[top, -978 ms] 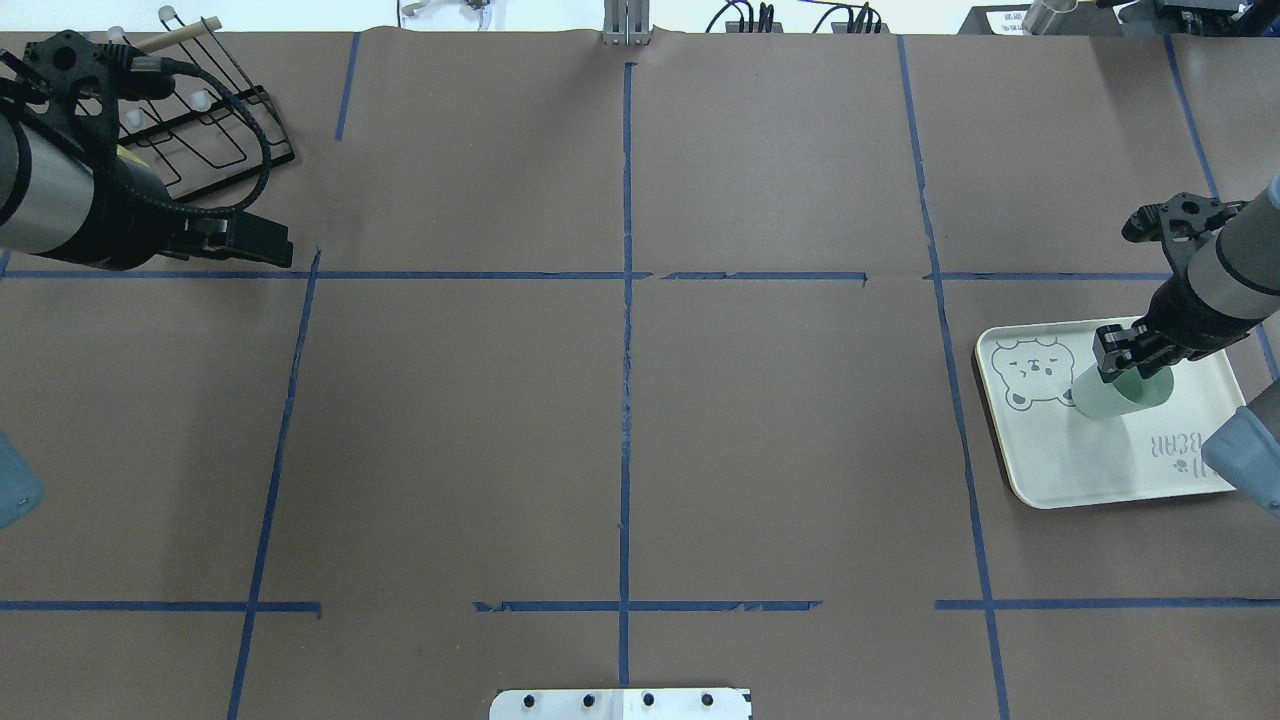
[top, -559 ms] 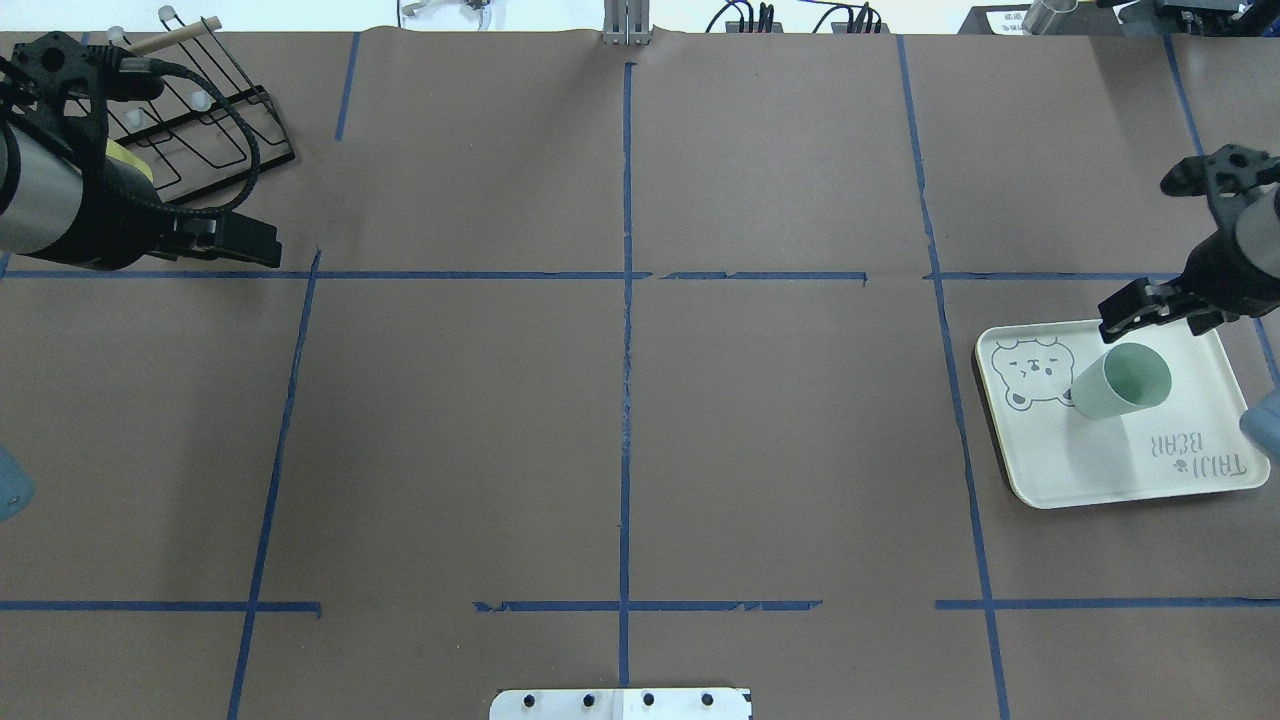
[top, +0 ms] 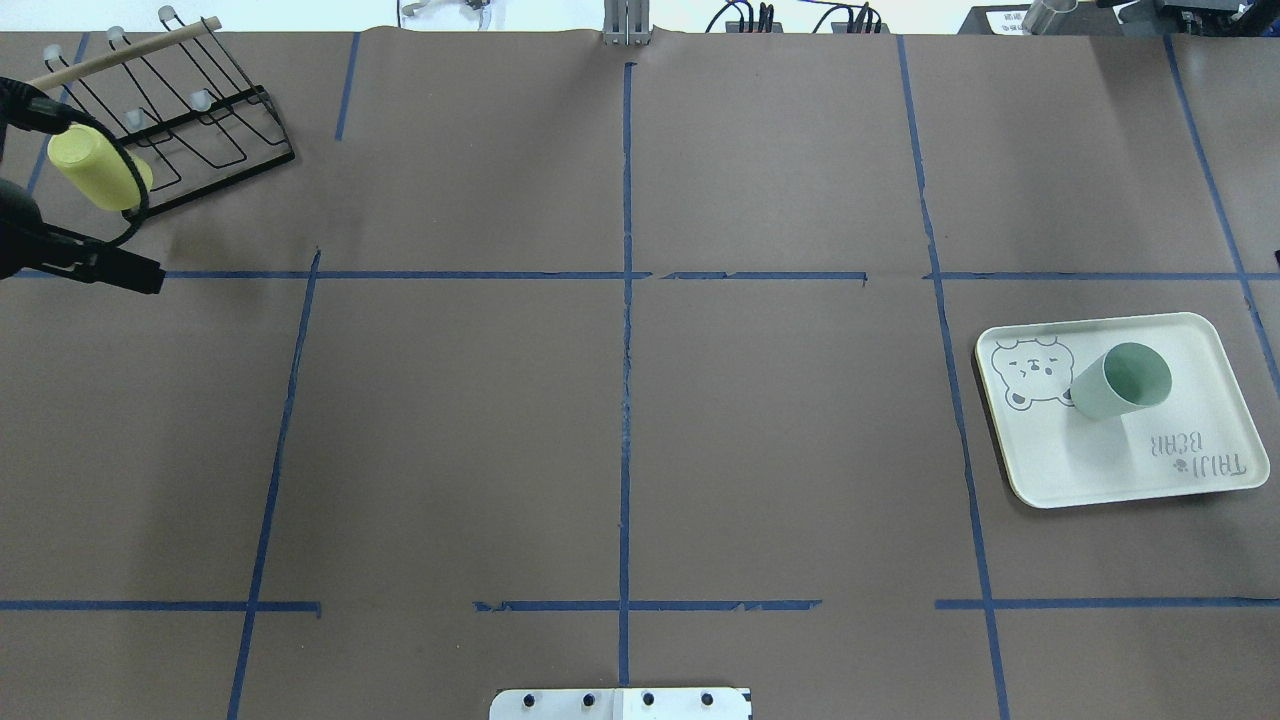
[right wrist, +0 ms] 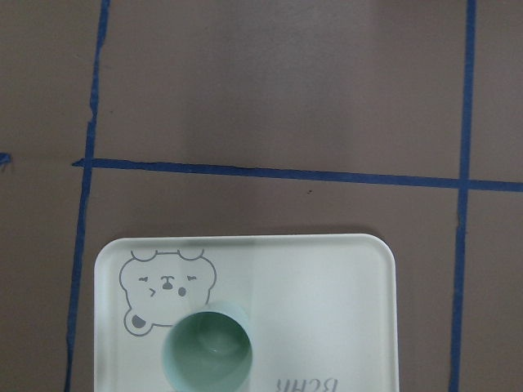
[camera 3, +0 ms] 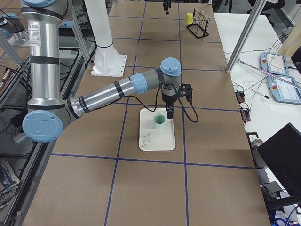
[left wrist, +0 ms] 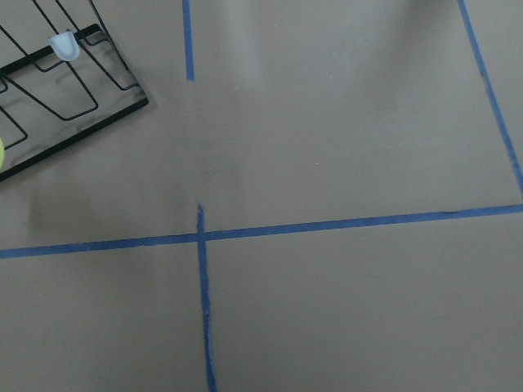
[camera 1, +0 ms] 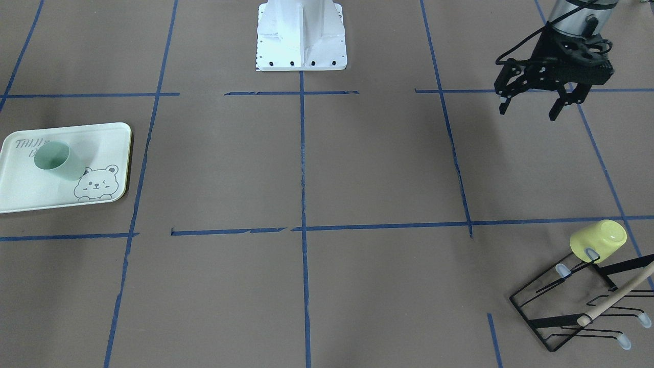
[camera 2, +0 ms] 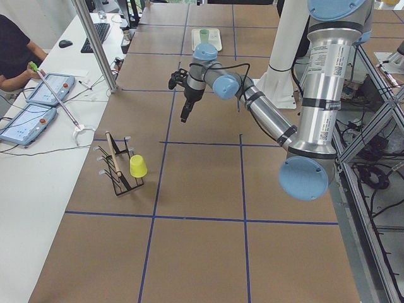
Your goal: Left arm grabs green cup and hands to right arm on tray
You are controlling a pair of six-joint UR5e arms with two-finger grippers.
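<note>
Wide open and empty, the left gripper (camera 1: 529, 108) hangs above the brown table (top: 450, 450), its black fingers spread far apart and pointing down. It sits over the robot's left side of the table, close to a blue tape line (camera 1: 460, 91), well apart from the tray (top: 1100, 470).

The right gripper (camera 3: 169, 113) does not show in the front view. It points straight down above the far edge of the tray, near the green cup (top: 1120, 382). Its fingers are spread wide and do not touch the cup. The camera on that wrist looks down into the cup's mouth, and no fingers show in it.

That green cup stands upright on the tray, mouth up, just beside the grey bear drawing (top: 1033, 372) and between it and the lettering. Nothing grips it in the overhead view.

On the far left corner, a black wire rack (top: 200, 110) with a wooden bar holds a yellow cup (top: 95, 168) upside down on one of its prongs.
</note>
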